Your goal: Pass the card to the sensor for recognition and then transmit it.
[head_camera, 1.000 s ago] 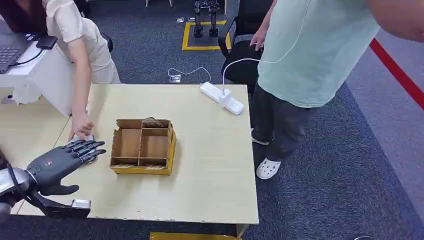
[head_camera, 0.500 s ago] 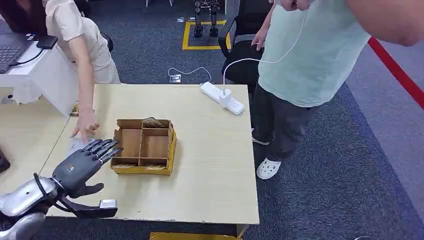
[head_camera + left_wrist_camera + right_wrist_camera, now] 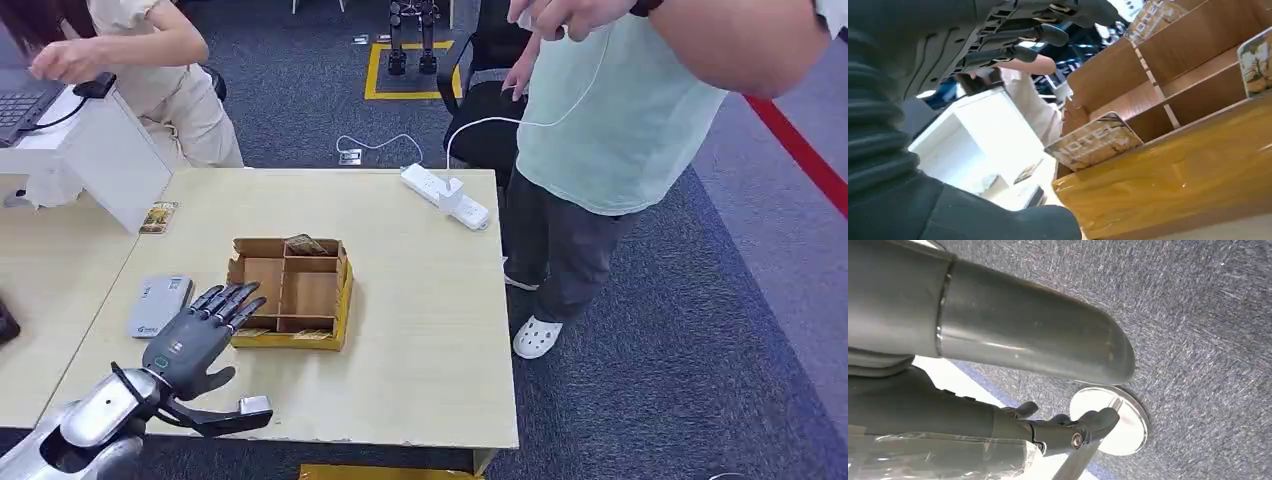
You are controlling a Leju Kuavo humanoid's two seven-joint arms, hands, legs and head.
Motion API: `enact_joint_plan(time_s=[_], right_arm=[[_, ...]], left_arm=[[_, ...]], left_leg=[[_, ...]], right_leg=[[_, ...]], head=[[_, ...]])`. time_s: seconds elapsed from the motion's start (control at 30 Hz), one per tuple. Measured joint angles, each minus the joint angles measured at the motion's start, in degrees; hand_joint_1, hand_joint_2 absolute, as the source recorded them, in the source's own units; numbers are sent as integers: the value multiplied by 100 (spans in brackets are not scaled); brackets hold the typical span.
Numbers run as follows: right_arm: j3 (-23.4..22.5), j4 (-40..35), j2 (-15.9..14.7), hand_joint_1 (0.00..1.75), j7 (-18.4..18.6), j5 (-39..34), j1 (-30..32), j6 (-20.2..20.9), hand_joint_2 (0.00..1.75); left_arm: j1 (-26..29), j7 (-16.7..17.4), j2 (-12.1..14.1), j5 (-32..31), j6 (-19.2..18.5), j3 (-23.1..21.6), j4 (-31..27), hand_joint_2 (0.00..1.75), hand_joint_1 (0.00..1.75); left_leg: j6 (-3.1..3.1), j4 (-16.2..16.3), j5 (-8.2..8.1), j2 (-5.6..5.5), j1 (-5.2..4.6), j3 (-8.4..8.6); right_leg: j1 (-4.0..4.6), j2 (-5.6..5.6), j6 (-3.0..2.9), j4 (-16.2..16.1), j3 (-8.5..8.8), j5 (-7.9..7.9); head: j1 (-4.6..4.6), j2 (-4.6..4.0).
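My left hand (image 3: pixel 198 338) hovers over the table's near left part, fingers (image 3: pixel 228 299) spread and reaching the near left corner of the brown cardboard divider box (image 3: pixel 290 290); it holds nothing. A grey flat sensor (image 3: pixel 160 305) lies just left of the hand. One picture card (image 3: pixel 160 217) lies on the table further back. More cards stand in the box: one in a far compartment (image 3: pixel 305 243), and a "HOTEL" card (image 3: pixel 1093 142) leaning at the near wall in the left wrist view, beyond my fingers (image 3: pixel 1013 35). My right hand (image 3: pixel 1063 432) hangs over grey carpet, fingers loosely extended, holding nothing.
A white power strip (image 3: pixel 445 195) with its cable lies at the table's far right. A person in a teal shirt (image 3: pixel 620 110) stands close by the table's right side. Another person (image 3: pixel 150 50) leans at the white desk (image 3: pixel 95 150) with a laptop, far left.
My left hand has moved right and a little down to the box's corner. The person's hand has left the table, uncovering the grey sensor and a card behind it.
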Motion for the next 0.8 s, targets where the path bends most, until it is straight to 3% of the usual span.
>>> enact_joint_plan(time_s=[0.1, 0.27, 0.8], right_arm=[[-50, 0, 9, 0, -26, 0, 19, -33, 0], [-87, 2, 15, 0, -28, 0, 50, -61, 0], [-122, 2, 15, 0, -28, 2, 77, -74, 0]], left_arm=[[1, 140, -287, -156, 143, -4, 160, 175, 0], [1, 140, -552, -182, 173, -4, 344, 175, 0], [1, 149, -866, -193, 180, 28, 462, 175, 0]], left_leg=[[1, 0, -1, 0, 0, 0], [1, 0, -1, 0, 1, 0], [1, 0, -1, -1, 1, -1]], right_leg=[[0, 0, 0, -1, 0, 0], [0, 0, 1, -1, -1, -1], [1, -1, 1, -1, -1, -1]], head=[[0, 0], [0, 0], [0, 0]])
